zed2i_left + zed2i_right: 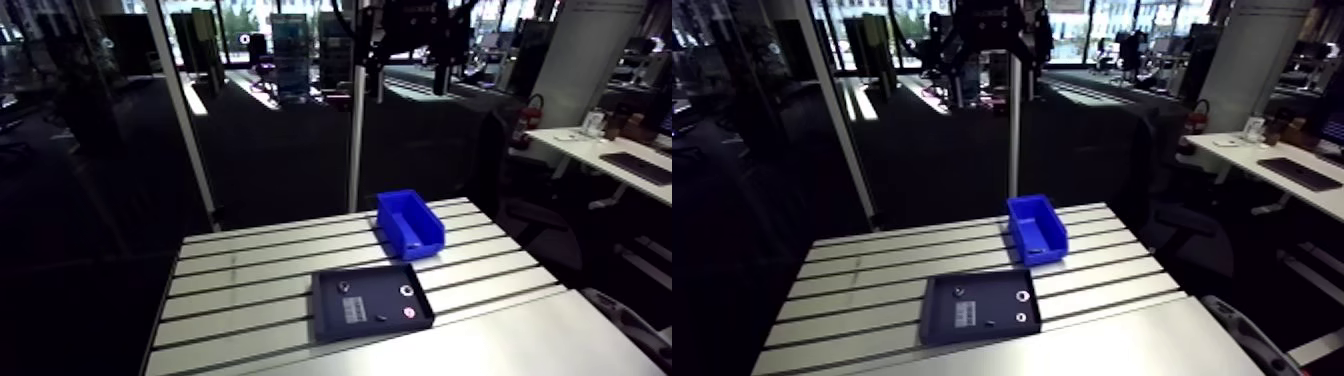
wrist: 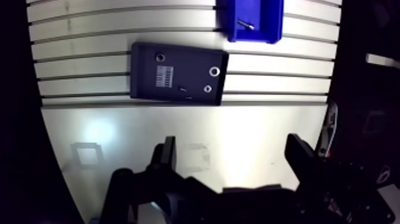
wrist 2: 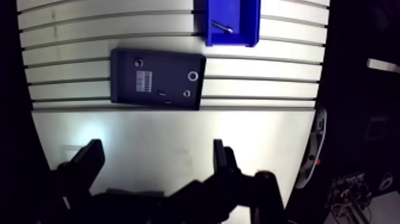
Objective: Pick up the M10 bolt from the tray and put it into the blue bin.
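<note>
A small silvery bolt (image 2: 244, 24) lies inside the blue bin (image 2: 250, 39), which stands on the slotted table beyond the dark tray (image 2: 190, 62). Still lying in the tray are a white label, a ring-shaped washer (image 2: 213, 71) and a few small nuts. My gripper (image 2: 232, 146) hangs high above the smooth front part of the table, well short of the tray. Its two dark fingers (image 2: 168, 149) stand wide apart with nothing between them. In the arm view the bin (image 1: 425, 240) sits just behind the tray (image 1: 370, 285).
The slotted aluminium table (image 1: 240, 280) carries only the tray and the bin, and a smooth plate (image 2: 119, 131) covers its near part. An upright post (image 1: 357, 130) rises behind the bin. The table's edges drop off into dark on both sides.
</note>
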